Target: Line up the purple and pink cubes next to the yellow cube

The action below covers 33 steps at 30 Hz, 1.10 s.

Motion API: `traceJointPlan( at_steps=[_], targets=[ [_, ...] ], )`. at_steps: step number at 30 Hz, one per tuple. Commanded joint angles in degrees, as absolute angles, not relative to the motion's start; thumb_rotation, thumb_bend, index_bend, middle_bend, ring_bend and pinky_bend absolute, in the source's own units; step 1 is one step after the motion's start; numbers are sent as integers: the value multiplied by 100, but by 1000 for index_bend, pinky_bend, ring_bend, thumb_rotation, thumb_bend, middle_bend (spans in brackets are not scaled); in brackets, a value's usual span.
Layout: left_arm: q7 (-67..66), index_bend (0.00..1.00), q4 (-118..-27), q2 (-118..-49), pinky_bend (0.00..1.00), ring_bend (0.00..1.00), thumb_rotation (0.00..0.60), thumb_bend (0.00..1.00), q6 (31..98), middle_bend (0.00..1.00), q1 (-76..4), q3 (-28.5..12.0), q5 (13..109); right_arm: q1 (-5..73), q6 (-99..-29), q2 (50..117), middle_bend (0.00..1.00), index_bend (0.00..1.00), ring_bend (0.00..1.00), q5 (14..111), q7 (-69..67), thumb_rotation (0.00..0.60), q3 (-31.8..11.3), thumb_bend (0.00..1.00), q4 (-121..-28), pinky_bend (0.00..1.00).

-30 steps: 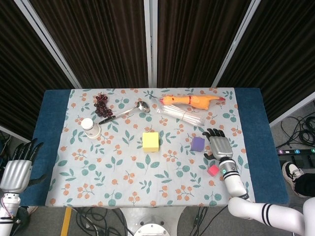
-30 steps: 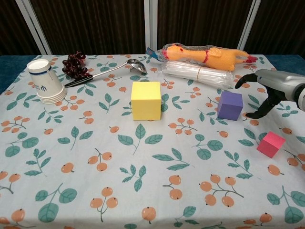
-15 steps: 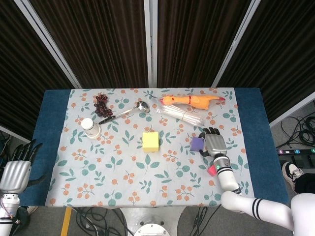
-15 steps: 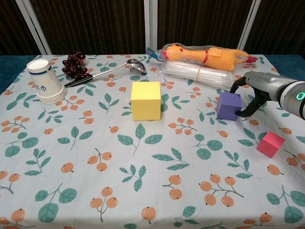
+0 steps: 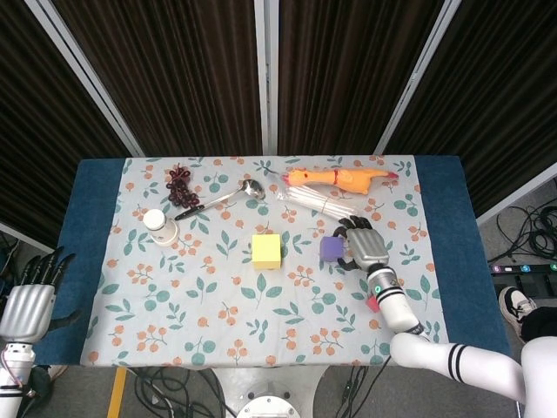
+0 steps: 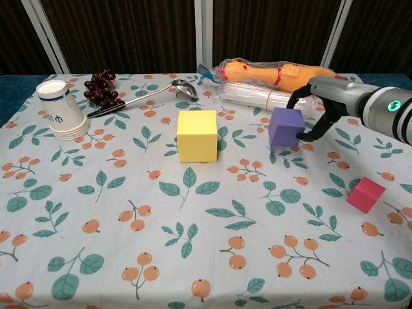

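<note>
- While the small purple foam-like cube is held just above the floral-clothed worktop, the right hand curls round its far and right sides, fingers gripping it.
- The purple cube is right of the larger yellow cube, near but apart from it, just in front of the clear bundle of straws.
- The small pink cube rests well apart, toward the right front.
- Judged by look, both small cubes are light, firm and matte, so they should slide easily on the cloth; opposite flat faces offer the surest hold.
- The left hand hangs off the worktop's left edge, fingers spread, holding nothing.
</note>
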<state>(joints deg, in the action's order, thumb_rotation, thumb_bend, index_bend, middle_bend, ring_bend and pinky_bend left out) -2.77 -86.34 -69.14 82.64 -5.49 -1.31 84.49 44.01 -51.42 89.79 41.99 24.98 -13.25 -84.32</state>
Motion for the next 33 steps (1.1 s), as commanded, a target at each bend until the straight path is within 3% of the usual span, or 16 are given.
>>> traceJointPlan(
  at_steps=[1, 14, 33],
  targets=[
    [-301, 146, -8663, -6899, 86, 101, 600, 0, 8269, 125, -540, -128, 8438, 4612, -4940, 9113, 126, 421, 0, 4114, 2525, 599, -1408, 280, -8295, 0],
    [-287, 146, -8679, -6881, 86, 100, 600, 0, 8207, 125, -528, -117, 8378, 5215, -4592, 9872, 126, 421, 0, 3798, 2579, 598, -1452, 280, -7507, 0],
    [-217, 146, -8596, -6914, 86, 101, 600, 0, 8129, 125, -578, -128, 8375, 5409, -4653, 10154, 123, 428, 0, 3891, 2554, 599, -1394, 278, -7256, 0]
  ],
)
